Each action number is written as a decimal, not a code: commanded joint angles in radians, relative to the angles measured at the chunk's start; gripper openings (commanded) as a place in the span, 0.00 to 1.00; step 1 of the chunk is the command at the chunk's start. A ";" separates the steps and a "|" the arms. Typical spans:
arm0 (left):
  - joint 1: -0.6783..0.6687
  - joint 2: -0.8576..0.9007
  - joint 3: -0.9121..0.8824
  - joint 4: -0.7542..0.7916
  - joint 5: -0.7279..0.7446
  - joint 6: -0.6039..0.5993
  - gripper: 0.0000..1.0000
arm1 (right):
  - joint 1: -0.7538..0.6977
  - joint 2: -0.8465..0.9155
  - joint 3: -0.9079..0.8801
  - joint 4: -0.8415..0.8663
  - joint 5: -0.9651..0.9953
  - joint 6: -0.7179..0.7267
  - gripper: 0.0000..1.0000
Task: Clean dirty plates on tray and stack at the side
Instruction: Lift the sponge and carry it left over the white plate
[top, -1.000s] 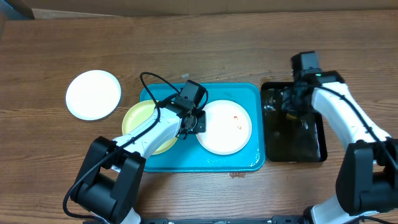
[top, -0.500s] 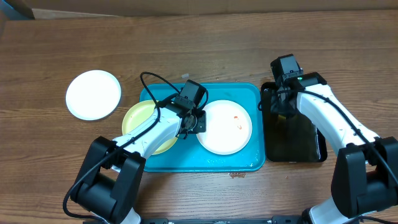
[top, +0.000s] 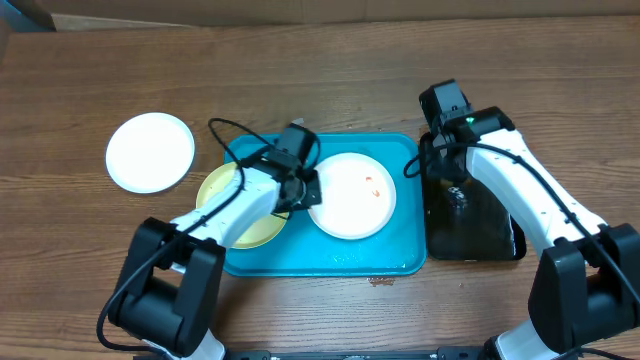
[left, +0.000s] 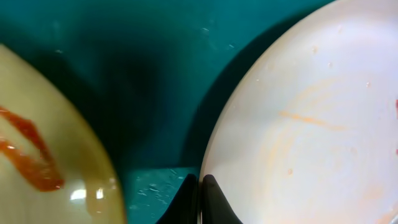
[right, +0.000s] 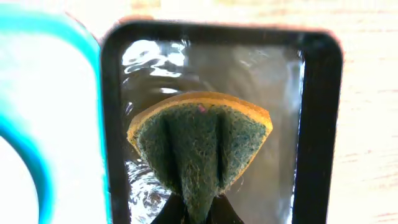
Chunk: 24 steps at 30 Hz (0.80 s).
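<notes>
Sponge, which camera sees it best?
The right wrist view: the sponge is in the middle of the picture, folded in the right gripper above the black tray. Overhead, the arm hides it. The left wrist view shows only a white plate, a yellow plate and the blue tray.

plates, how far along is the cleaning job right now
Done: one spotless white plate lies on the table, left of the tray. In hand: the right gripper is shut on a sponge over the black tray; the left gripper pinches the rim of the smeared white plate. Left: that plate and the smeared yellow-green plate lie on the tray, smears showing, nothing stacked.
</notes>
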 joint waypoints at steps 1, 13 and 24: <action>0.024 0.011 0.020 0.003 0.041 -0.018 0.10 | 0.007 -0.026 0.037 -0.005 -0.035 0.023 0.04; 0.003 0.011 0.020 0.023 0.034 0.014 0.04 | 0.008 -0.026 0.036 0.019 -0.305 0.022 0.04; 0.001 0.011 0.019 0.029 0.034 0.014 0.04 | 0.161 -0.011 0.035 0.114 -0.278 0.015 0.04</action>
